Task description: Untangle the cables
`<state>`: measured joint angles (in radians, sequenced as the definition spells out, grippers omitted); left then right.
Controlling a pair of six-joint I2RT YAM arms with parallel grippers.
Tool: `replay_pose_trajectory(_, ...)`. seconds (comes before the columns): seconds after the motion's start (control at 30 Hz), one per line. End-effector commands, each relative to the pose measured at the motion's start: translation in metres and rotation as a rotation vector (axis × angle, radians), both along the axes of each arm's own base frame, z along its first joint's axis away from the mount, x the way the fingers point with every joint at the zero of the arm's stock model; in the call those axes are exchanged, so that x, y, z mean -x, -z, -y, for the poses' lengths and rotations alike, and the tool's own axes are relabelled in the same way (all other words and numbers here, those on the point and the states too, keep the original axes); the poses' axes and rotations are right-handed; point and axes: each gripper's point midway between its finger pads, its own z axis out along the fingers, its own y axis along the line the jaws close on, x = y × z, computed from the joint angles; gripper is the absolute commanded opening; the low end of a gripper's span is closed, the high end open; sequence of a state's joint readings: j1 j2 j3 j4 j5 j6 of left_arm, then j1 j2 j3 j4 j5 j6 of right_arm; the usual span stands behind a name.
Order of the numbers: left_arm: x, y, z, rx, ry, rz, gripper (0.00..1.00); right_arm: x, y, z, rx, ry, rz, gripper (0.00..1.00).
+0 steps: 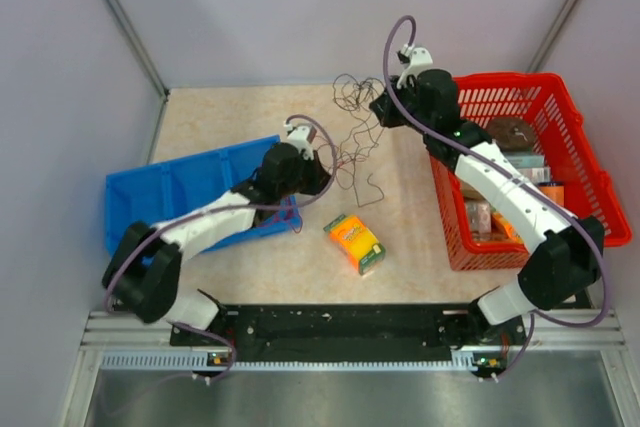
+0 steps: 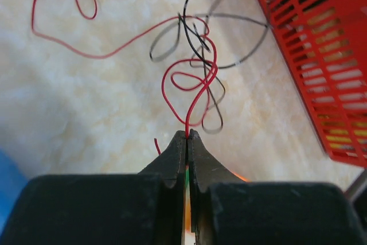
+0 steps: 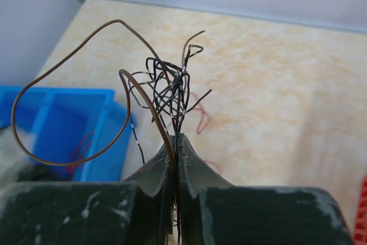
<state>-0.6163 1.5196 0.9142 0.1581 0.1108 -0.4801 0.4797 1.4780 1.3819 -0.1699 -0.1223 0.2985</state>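
The cables [image 1: 352,122] are thin red, black and brown wires tangled over the table between my two arms. My left gripper [image 2: 187,134] is shut on a red cable [image 2: 192,87] that loops away from its tips and crosses black strands [image 2: 226,64]. My right gripper [image 3: 179,137], raised near the back of the table, is shut on a clump of black cables [image 3: 172,87] and a brown cable [image 3: 69,81] that arcs out to the left. In the top view the left gripper [image 1: 325,162] sits just below the tangle and the right gripper [image 1: 382,107] beside it.
A blue bin [image 1: 150,197] lies under the left arm. At the right stands a red basket [image 1: 545,97] holding packets. An orange and green box [image 1: 355,244] lies on the table in front of the cables. Walls close in the back and sides.
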Motion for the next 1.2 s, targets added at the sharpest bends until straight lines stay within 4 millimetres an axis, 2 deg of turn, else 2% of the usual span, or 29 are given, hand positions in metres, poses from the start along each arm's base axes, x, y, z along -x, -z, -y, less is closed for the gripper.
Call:
replay_pose_trajectory(0.0,0.045,-0.063,-0.041,0.034,-0.021,0.135,0.00,-0.053,-0.005,0.047,0.127,0.284,0.099,0.00)
replay_pose_trajectory(0.07,0.066,-0.090,-0.063,0.024,-0.036,0.192,0.00,-0.070,0.001,0.055,0.159,0.332,0.099,0.00)
replay_pose_trajectory(0.1,0.079,-0.118,-0.079,0.043,-0.056,0.257,0.00,-0.080,0.007,0.059,0.169,0.354,0.093,0.00)
replay_pose_trajectory(0.17,0.093,-0.159,-0.110,0.036,-0.132,0.364,0.00,-0.094,0.015,0.064,0.186,0.389,0.088,0.00)
replay_pose_trajectory(0.23,0.107,-0.208,-0.144,0.044,-0.228,0.490,0.00,-0.104,0.027,0.066,0.213,0.415,0.086,0.00)
replay_pose_trajectory(0.3,0.122,-0.245,-0.176,0.031,-0.316,0.586,0.00,-0.112,0.038,0.070,0.252,0.439,0.078,0.00)
replay_pose_trajectory(0.4,0.140,-0.290,-0.216,-0.027,-0.421,0.673,0.00,-0.121,0.050,0.077,0.311,0.465,0.078,0.00)
replay_pose_trajectory(0.5,0.163,-0.352,-0.253,-0.029,-0.516,0.799,0.00,-0.127,0.069,0.082,0.357,0.486,0.057,0.00)
replay_pose_trajectory(0.6,0.201,-0.424,-0.288,0.019,-0.587,0.958,0.00,-0.133,0.083,0.082,0.373,0.485,0.039,0.00)
replay_pose_trajectory(0.7,0.233,-0.474,-0.320,0.042,-0.662,1.072,0.00,-0.139,0.097,0.075,0.380,0.464,0.023,0.00)
replay_pose_trajectory(0.8,0.264,-0.506,-0.350,0.075,-0.738,1.141,0.00,-0.143,0.106,0.078,0.398,0.475,0.012,0.00)
replay_pose_trajectory(0.87,0.275,-0.514,-0.363,0.110,-0.775,1.161,0.00,-0.144,0.111,0.079,0.413,0.478,0.006,0.00)
replay_pose_trajectory(1.0,0.269,-0.511,-0.360,0.107,-0.771,1.135,0.00,-0.147,0.118,0.077,0.420,0.472,-0.005,0.00)
replay_pose_trajectory(1.17,0.271,-0.519,-0.365,0.133,-0.800,1.138,0.00,-0.150,0.131,0.079,0.441,0.481,-0.024,0.00)
